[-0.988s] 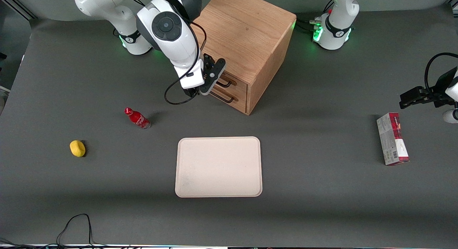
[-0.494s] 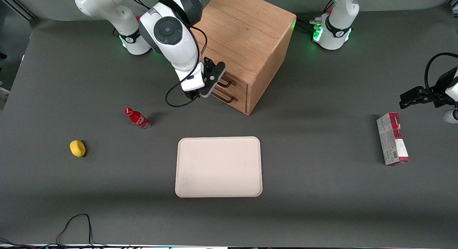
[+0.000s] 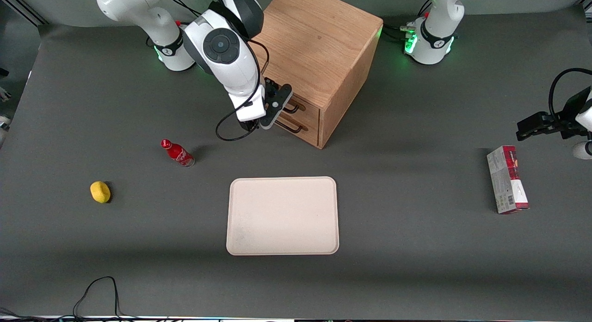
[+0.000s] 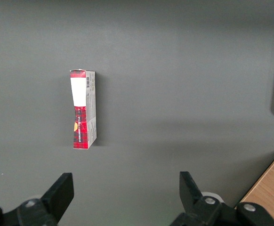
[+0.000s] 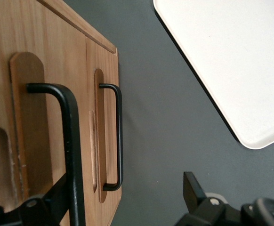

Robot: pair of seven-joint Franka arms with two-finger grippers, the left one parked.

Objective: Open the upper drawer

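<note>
Where the working arm reaches the front of the boxy light oak cabinet, its black two-finger gripper sits at the drawer fronts with fingers spread apart. In the right wrist view one finger lies against the wood beside the dark metal bar handle of the upper drawer; the second finger stands apart over the grey tabletop, so the bar lies between the two and nothing is clamped. Whether the near finger actually touches the bar cannot be settled from this angle. The upper drawer appears flush with the cabinet face, closed, its contents unseen. Directly below it is the matching lower drawer, with its own thin dark handle, also shut.

Nearer the front camera than the cabinet lies a cream rectangular tray with rounded corners, holding nothing. Toward the working arm's end of the table a small red bottle with a red cap stands upright, and a yellow lemon-shaped object rests nearer the camera, well apart from it. Toward the parked arm's end a red and white carton lies flat on the table.
</note>
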